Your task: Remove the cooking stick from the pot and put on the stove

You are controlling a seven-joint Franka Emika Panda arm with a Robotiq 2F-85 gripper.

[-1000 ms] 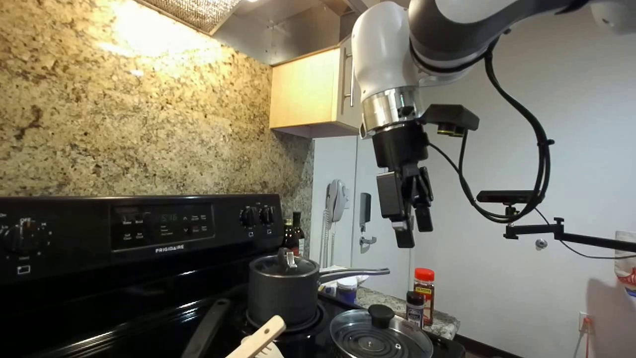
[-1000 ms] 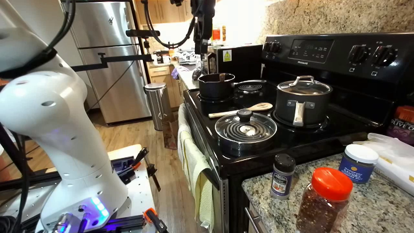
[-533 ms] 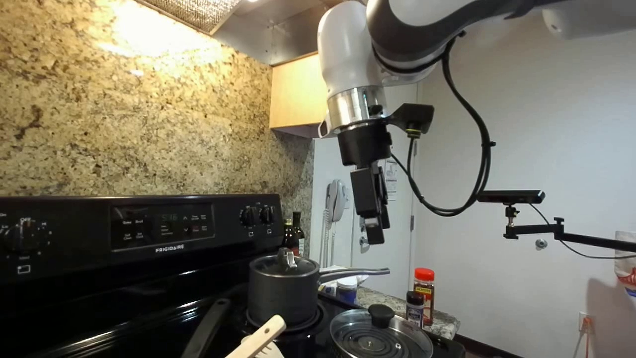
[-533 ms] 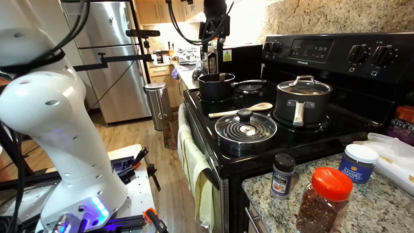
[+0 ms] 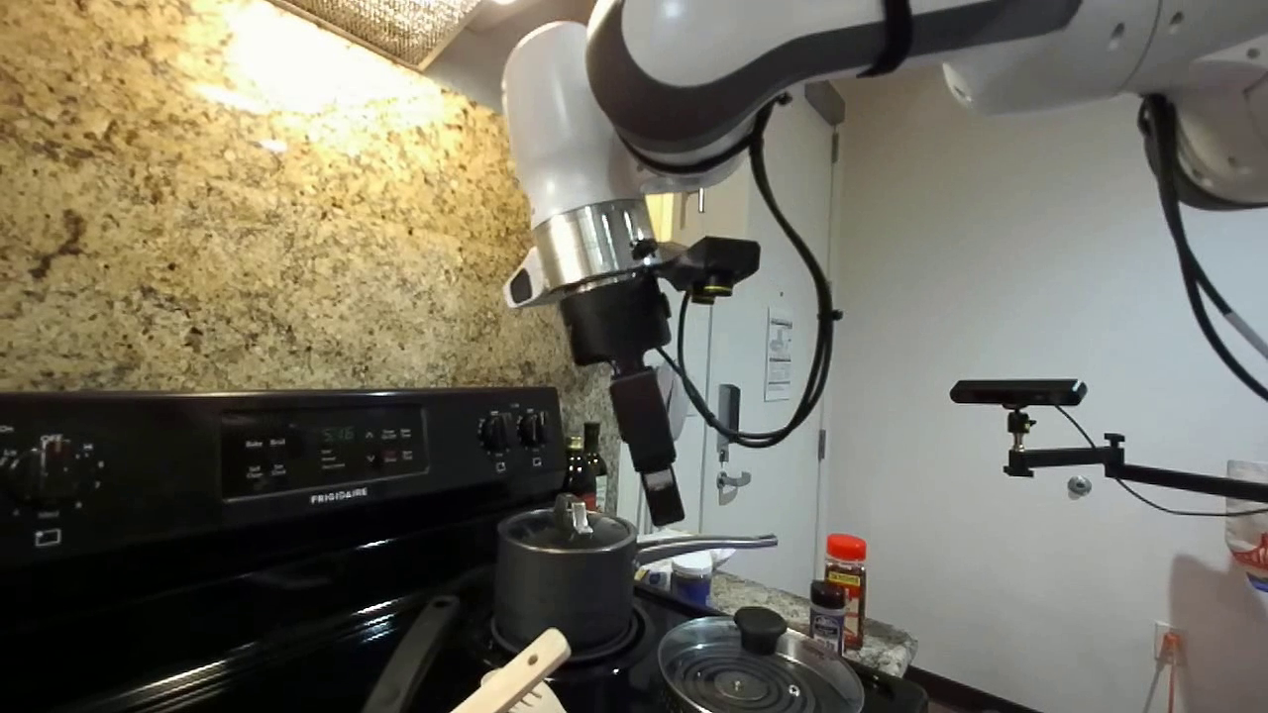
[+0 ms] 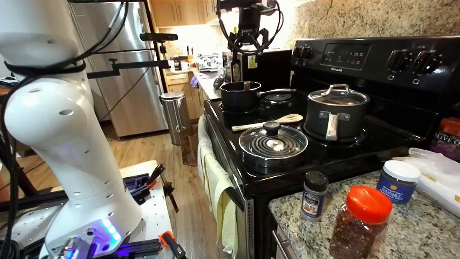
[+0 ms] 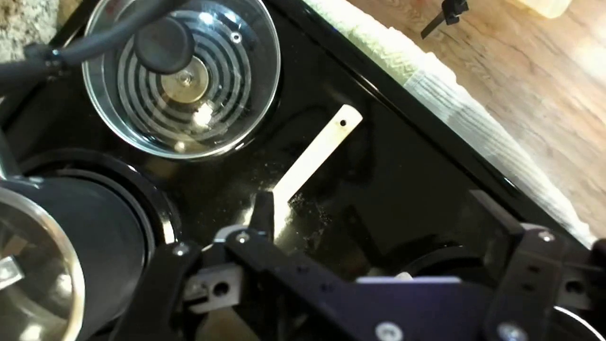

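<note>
Hanging tilted above the stove [image 6: 402, 111], the hand [image 7: 379, 214] points downward with its two fingers spread wide apart, released. The wooden stick [image 6: 247, 85] rests in the uncovered black saucepan [image 6: 235, 99], its top end showing at the rim and the rest hidden by the pan's wall. On the stove's black surface [image 6: 329, 154], between this pan and a glass lid [image 6: 272, 140] with a black knob [image 6: 272, 128], lies a slotted wooden spatula [image 6: 258, 125], its head toward the control panel [image 6: 346, 57] and its handle toward the front edge. In the wrist view one finger overlaps part of that spatula. The lid sits over a coil burner [image 7: 189, 87], whose rings show through the glass. Near it, closer to the control panel, stands a covered dark grey saucepan [image 6: 316, 118], its metal handle [image 6: 332, 126] jutting out
</note>
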